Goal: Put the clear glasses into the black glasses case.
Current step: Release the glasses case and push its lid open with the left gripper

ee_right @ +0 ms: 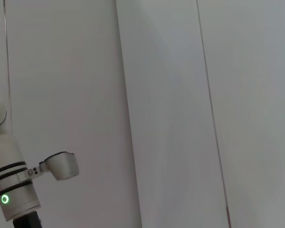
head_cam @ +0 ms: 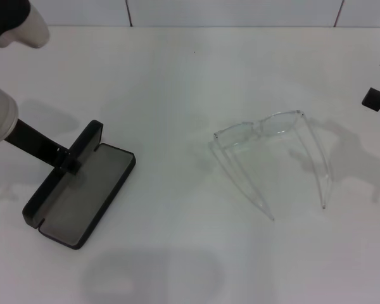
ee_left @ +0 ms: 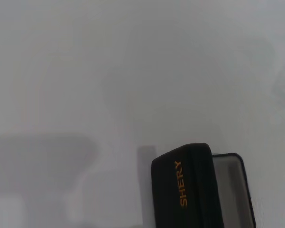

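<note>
Open on the white table [head_cam: 177, 82], toward the left of the head view: the black glasses case [head_cam: 82, 193], grey lining facing up, lid raised along its far-left long edge. At that raised lid, not yet clamped, about midway along it, the left gripper [head_cam: 68, 159], black fingers still partly open, closing on the lid's edge, white forearm with a green light reaching in from the left border. In the left wrist view, the outer face of the lid seen close, matte black with rounded corners, small orange lettering "SHERY" [ee_left: 180, 183] running along it, readable; beside it, a sliver of the case's tray with its dark rim. No other writing legible anywhere. Well apart from the case, right of centre in the head view: the clear glasses [head_cam: 269, 130], resting on the table, fully transparent, front frame toward the far side, both long thin arms unfolded and pointing toward the near edge. Nothing touching them. At the right border of the head view, only a small black part of the right gripper [head_cam: 379, 101], clear of the glasses; open or closed, cannot tell. In the right wrist view, pale wall panels and the left arm's white segment with a green light, no fingers visible.
</note>
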Action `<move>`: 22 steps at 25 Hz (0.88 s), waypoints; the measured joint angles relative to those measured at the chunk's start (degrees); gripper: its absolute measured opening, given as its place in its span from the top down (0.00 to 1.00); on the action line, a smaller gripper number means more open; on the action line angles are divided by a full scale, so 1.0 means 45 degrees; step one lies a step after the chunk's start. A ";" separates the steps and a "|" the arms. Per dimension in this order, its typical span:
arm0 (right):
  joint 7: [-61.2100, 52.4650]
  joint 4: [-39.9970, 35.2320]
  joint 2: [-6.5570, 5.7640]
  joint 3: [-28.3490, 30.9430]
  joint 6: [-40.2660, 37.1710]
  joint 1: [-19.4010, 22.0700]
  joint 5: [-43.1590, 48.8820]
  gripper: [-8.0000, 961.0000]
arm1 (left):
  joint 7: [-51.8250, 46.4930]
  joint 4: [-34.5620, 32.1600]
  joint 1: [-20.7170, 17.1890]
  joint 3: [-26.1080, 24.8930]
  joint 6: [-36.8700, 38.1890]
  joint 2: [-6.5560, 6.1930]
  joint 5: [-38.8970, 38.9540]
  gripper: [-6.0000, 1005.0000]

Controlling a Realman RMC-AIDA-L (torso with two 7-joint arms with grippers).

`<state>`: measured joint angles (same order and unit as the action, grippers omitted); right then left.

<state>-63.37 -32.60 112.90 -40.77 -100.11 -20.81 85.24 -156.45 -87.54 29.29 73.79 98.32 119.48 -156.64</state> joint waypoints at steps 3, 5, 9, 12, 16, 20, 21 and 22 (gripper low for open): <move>0.0017 0.0000 0.0015 0.0000 -0.0012 0.0074 -0.0084 0.08 | 0.0034 -0.0049 0.0001 0.0010 0.0047 0.0004 0.0110 0.65; 0.0083 0.0000 0.0029 -0.0001 -0.0066 0.0114 -0.0148 0.08 | 0.0125 -0.0055 0.0006 -0.0001 0.0096 0.0002 0.0345 0.67; 0.0166 0.0000 0.0049 -0.0001 -0.0161 0.0211 -0.0260 0.08 | 0.0409 -0.0224 0.0010 -0.0011 0.0126 -0.0001 0.0652 0.72; 0.0296 0.0035 0.0072 0.0135 -0.0262 0.0356 -0.0413 0.08 | 0.1022 -0.0888 -0.0065 0.0036 0.0119 0.0004 0.0826 0.78; 0.0669 0.0394 0.0059 0.1114 -0.0981 0.0676 -0.0559 0.08 | 0.2647 -0.2176 -0.0144 0.0192 0.0082 0.0013 0.1470 0.87; 0.0947 0.1022 -0.0088 0.2860 -0.2130 0.1225 -0.0586 0.08 | 0.3827 -0.2845 -0.0157 0.0982 -0.0009 0.0025 0.1705 0.90; 0.0979 0.1108 -0.0108 0.3224 -0.2353 0.1392 -0.0586 0.08 | 0.3926 -0.2880 -0.0156 0.1195 -0.0054 0.0026 0.1674 0.90; 0.0988 0.1158 -0.0118 0.3613 -0.2627 0.1633 -0.0586 0.08 | 0.3972 -0.2904 -0.0145 0.1360 -0.0094 0.0027 0.1628 0.91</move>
<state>-58.92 -27.39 112.37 -24.51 -111.93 -13.46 82.60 -138.57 -100.61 28.64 79.91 97.90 119.60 -149.31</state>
